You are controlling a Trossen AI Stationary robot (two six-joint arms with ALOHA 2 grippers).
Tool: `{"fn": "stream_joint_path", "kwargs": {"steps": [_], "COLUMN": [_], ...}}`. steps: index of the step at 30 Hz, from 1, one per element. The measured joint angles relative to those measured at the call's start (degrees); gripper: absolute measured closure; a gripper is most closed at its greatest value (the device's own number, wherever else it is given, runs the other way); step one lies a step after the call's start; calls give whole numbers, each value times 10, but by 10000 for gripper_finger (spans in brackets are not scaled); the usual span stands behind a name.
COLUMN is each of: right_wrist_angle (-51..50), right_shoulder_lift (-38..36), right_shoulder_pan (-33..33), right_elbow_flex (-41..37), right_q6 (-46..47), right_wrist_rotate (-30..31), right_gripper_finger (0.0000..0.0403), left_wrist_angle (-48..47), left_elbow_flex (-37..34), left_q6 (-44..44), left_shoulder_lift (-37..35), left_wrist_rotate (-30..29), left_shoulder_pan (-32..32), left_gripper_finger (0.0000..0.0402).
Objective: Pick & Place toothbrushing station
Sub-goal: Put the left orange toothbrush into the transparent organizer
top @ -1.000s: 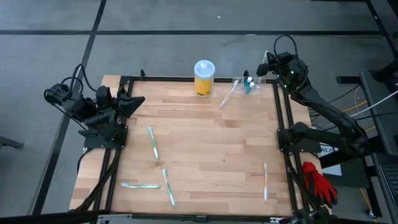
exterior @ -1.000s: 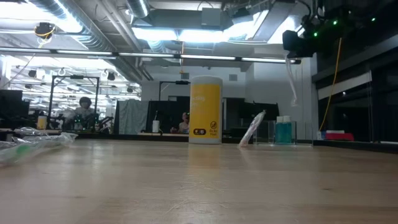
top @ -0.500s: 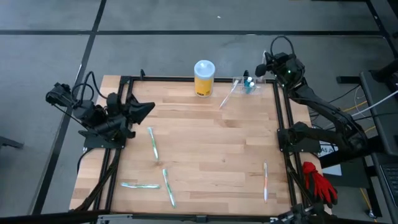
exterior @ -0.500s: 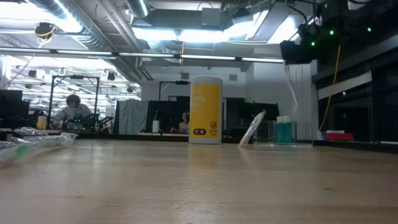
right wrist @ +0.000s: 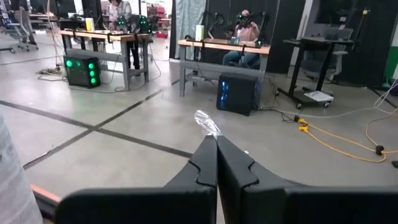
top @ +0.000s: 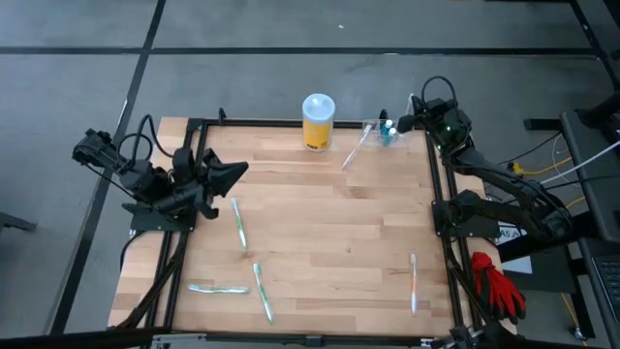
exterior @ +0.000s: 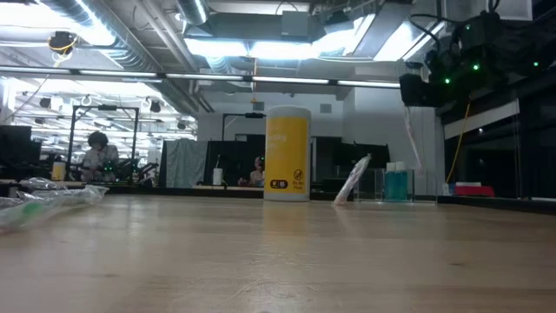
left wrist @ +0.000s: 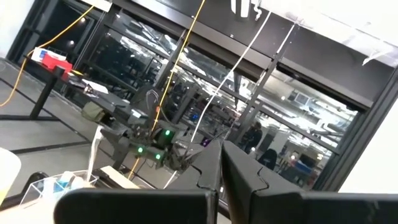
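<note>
The toothbrushing station (top: 385,132) is a low clear holder at the table's far right corner, with something blue inside; it also shows in the low view (exterior: 395,184). A wrapped toothbrush (top: 354,150) leans out of it with its lower end on the table. My right gripper (top: 405,120) hovers just right of the holder and above it, shut on a thin whitish strip in clear wrapping (exterior: 410,135). My left gripper (top: 240,172) is shut and empty over the table's left side, pointing right. My right gripper pinches the strip's upper end between its two fingers, and a crinkled bit of clear wrapping (right wrist: 206,122) sticks out past the fingertips. The fingers lie roughly level. The strip hangs below them (exterior: 412,148), clear of the table.
A yellow canister with a white lid (top: 318,121) stands left of the holder at the far edge. Wrapped toothbrushes lie on the table at the left (top: 237,223), near left (top: 262,291) (top: 218,288) and near right (top: 414,281). A red glove (top: 496,286) lies off the table's right side.
My left gripper has moved a little to the right, out over the wood. My right gripper has come down a little beside the holder, and the strip hanging from it has come lower with it.
</note>
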Motion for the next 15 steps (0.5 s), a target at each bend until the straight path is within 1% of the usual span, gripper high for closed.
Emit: {"fn": "stream_joint_path", "kwargs": {"steps": [6,15], "right_wrist_angle": [62,65], "right_shoulder_lift": [0,36], "right_shoulder_pan": [-4,-4], "right_elbow_flex": [-47,-51], "right_q6": [2,9], "right_wrist_rotate": [6,-7], "right_gripper_finger": [403,403], "left_wrist_angle": [-2,-3], "left_elbow_flex": [26,43], "left_q6": [10,4], "left_shoulder_lift": [25,45], "left_wrist_rotate": [-1,-3], "left_shoulder_pan": [0,0], "left_gripper_finger": [394,394]}}
